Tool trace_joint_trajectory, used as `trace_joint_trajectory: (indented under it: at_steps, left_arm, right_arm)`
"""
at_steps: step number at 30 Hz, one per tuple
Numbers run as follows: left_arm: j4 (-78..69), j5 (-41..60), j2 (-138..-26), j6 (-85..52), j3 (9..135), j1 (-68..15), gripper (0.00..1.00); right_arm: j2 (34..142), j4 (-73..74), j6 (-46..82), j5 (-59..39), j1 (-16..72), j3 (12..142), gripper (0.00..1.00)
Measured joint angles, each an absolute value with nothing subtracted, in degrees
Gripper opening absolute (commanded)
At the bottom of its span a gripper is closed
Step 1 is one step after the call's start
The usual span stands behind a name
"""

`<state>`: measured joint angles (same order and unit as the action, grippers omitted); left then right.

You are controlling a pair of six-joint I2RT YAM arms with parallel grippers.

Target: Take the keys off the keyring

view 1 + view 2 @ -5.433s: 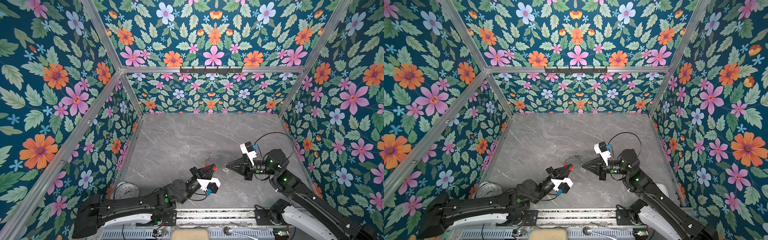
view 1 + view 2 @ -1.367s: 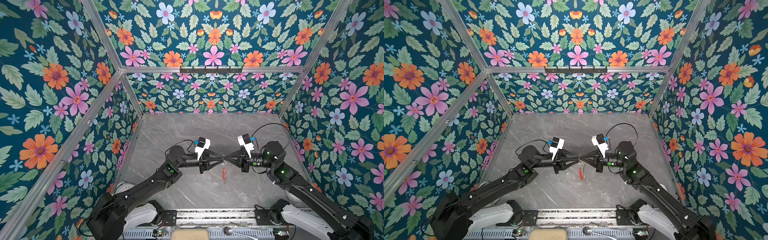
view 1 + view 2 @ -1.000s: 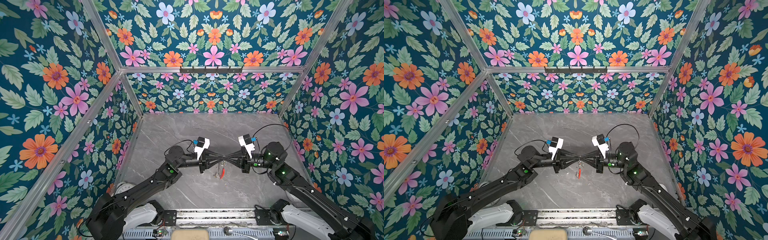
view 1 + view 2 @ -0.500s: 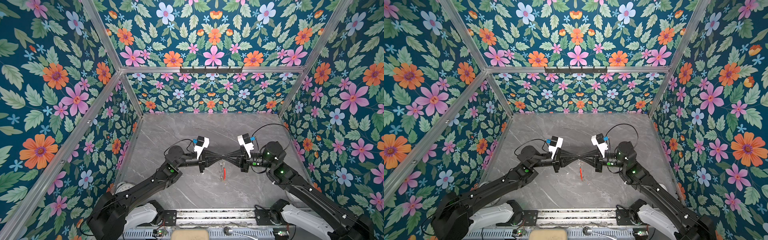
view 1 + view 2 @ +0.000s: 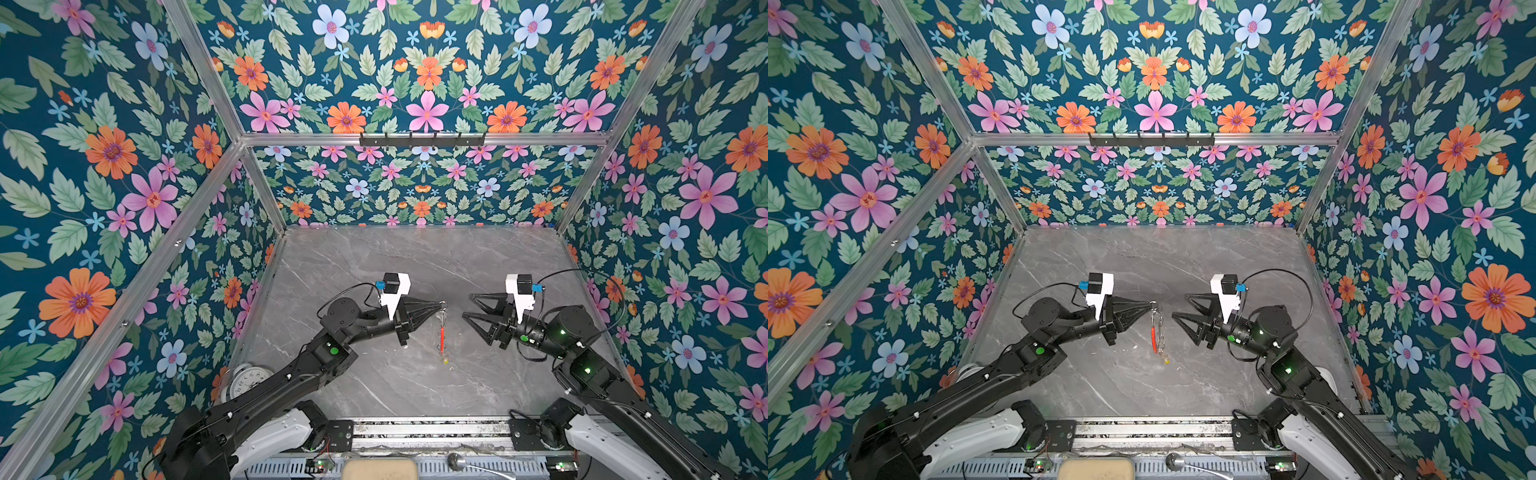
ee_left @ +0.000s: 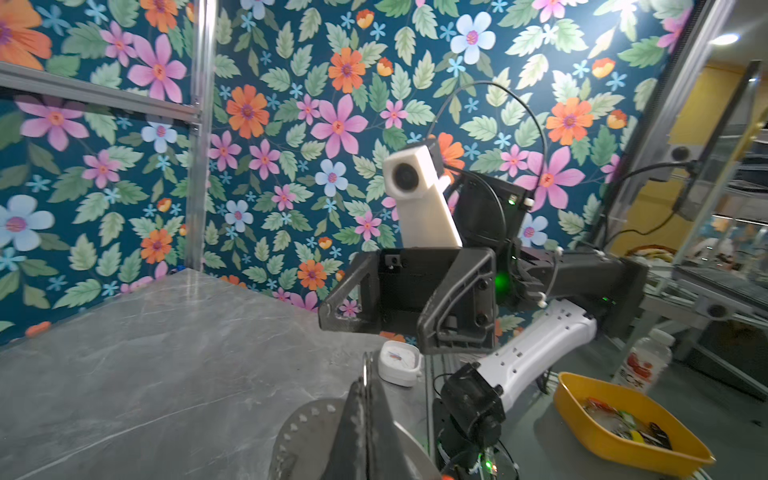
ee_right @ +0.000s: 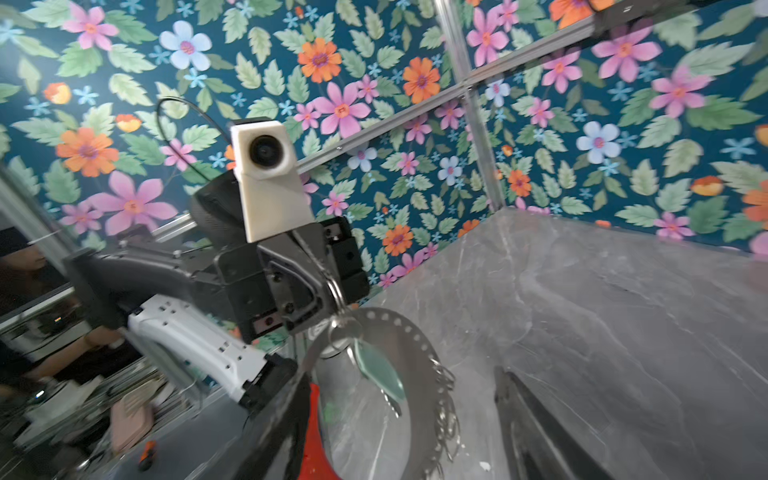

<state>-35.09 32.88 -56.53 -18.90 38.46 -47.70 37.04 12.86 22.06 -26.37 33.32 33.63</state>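
While the left gripper is pinching the upper end of the keyring with its jaws pressed together, the band is hanging edge-on below the fingertips in a top view, above the grey marble table. The red section is facing the camera. The yellow-tagged key is dangling at the lowest point; whether it is touching the table cannot be determined. The right gripper is standing near the keyring, clear of it, with its jaws spread wide and gripping nothing. A white clock is lying at the near left corner, partly under the left arm.

In a top view from the neighbouring eye, the left gripper is clamping the keyring in the same way, and the right gripper is facing it with its jaws apart.

In the left wrist view, the left gripper's fingers are lying flat against each other on the perforated grey band. The right gripper is pointing toward the camera, empty.

In the right wrist view, the keyring is curving as an arc below the left gripper. The pale-tagged key is hanging near the top of the band, and small split rings are lining its outer edge. The right gripper's own fingers are standing wide apart on either side.
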Motion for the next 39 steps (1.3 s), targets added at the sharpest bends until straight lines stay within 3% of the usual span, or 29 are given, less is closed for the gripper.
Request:
trace_joint_trajectory:
  at_steps: [19,26,39]
  left_arm:
    - [-12.32,-4.32,-62.72,-9.76,51.16,-61.63,0.00]
    - [-11.97,-8.93,-63.13,-7.11,51.37,-63.48,0.00]
    - [-12.84,-9.72,-61.71,-4.54,49.19,-63.81,0.00]
  right_arm:
    - [37.32,6.66,24.93,-13.19,33.32,30.87,0.73]
    - [35.55,6.17,25.47,-9.41,33.32,28.73,0.82]
    - [34.96,6.07,25.26,-5.41,33.32,28.01,0.83]
